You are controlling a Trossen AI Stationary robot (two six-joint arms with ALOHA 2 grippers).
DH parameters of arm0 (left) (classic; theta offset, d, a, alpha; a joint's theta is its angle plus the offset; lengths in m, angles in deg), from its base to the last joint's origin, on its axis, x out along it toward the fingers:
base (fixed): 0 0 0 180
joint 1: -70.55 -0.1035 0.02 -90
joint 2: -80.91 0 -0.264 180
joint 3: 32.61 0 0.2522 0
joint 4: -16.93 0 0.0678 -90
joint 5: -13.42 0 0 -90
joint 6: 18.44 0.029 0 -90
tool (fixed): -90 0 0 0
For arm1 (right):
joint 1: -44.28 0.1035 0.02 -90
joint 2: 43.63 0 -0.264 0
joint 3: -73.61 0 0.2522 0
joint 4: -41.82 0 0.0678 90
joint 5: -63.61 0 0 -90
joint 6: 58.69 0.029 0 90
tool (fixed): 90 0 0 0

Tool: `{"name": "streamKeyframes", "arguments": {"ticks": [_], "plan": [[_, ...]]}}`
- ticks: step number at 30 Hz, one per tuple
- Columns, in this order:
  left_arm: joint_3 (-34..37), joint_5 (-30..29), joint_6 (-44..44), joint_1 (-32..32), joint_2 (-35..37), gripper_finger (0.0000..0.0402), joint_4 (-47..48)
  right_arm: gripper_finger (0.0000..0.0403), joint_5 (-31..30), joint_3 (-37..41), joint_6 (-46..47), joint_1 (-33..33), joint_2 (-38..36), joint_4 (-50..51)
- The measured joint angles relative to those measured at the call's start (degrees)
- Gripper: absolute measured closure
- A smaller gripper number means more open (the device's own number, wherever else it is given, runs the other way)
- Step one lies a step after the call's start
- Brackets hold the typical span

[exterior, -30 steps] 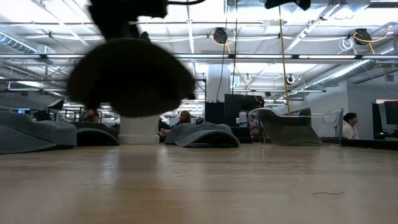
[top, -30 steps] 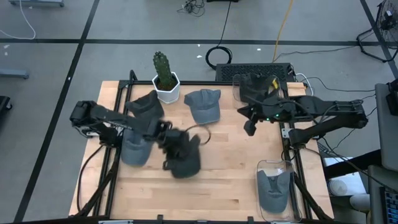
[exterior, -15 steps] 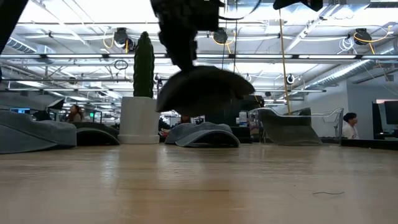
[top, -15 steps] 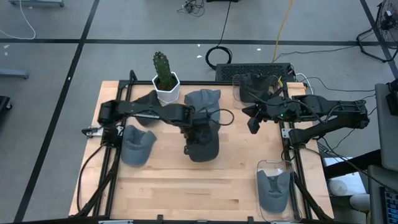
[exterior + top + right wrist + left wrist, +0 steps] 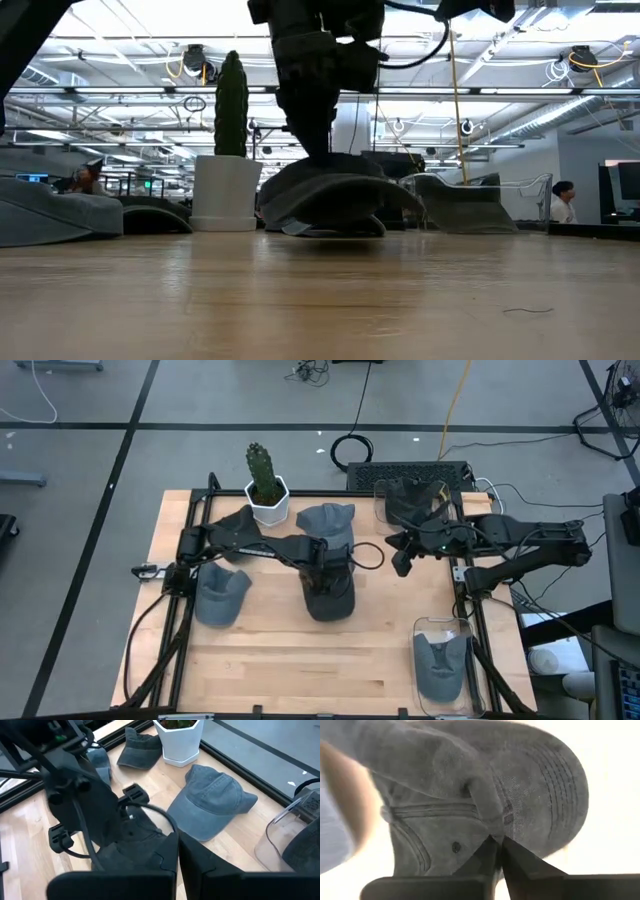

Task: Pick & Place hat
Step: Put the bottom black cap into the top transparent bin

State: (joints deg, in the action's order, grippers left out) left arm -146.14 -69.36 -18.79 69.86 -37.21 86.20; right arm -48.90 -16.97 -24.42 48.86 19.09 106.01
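The placing step is in hand: the left tool (image 5: 330,572) holds the dark hat (image 5: 328,592) by a pinch of crown fabric, fingers nearly together, with the hat low over the middle of the bench (image 5: 300,660), seemingly just touching it. Next comes letting go and lifting clear. The right tool (image 5: 402,563) waits shut, off to the right, holding nothing.

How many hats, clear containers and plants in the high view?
Hats: 6, namely dark hat under the left tool, blue-grey cap, hat by the pot, hat at left, two in containers
Clear containers: 2
Cactus: 1
Total: 9
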Motion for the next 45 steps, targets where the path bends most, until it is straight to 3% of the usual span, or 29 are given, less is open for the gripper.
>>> {"name": "streamKeyframes", "arguments": {"ticks": [10, 16, 24, 30, 36, 39, 45], "plan": [[-0.04, -3.71, -4.37, -0.08, 2.00, 0.0215, 1.99, 0.0399, 3.29, 0.00, -1.65, 0.02, 1.63, -3.89], [-0.04, -6.68, -11.24, -1.09, 7.38, 0.0176, 10.82, 0.0399, 4.87, -0.02, -7.63, 0.04, 2.48, -9.23], [-0.04, -16.44, -13.17, 2.05, 22.23, 0.0199, 11.75, 0.0399, 5.42, -0.04, -8.18, -0.13, 5.91, -17.66], [-0.04, -15.85, -9.45, 4.33, 33.80, 0.0243, 8.40, 0.0398, 13.51, -0.04, -10.51, -0.67, 10.80, -25.69], [0.28, -18.38, -12.26, 4.63, 42.20, 0.0282, 6.47, 0.0398, 22.10, -0.04, -11.19, -2.18, 16.50, -34.00], [3.80, -19.76, -13.66, 5.00, 45.82, 0.0298, 4.15, 0.0398, 25.55, -0.61, -11.20, -2.99, 18.88, -36.70], [17.53, -19.69, -17.75, 5.70, 54.27, 0.0309, -3.53, 0.0398, 27.37, -9.52, -14.62, -4.22, 25.06, -34.40]]}}
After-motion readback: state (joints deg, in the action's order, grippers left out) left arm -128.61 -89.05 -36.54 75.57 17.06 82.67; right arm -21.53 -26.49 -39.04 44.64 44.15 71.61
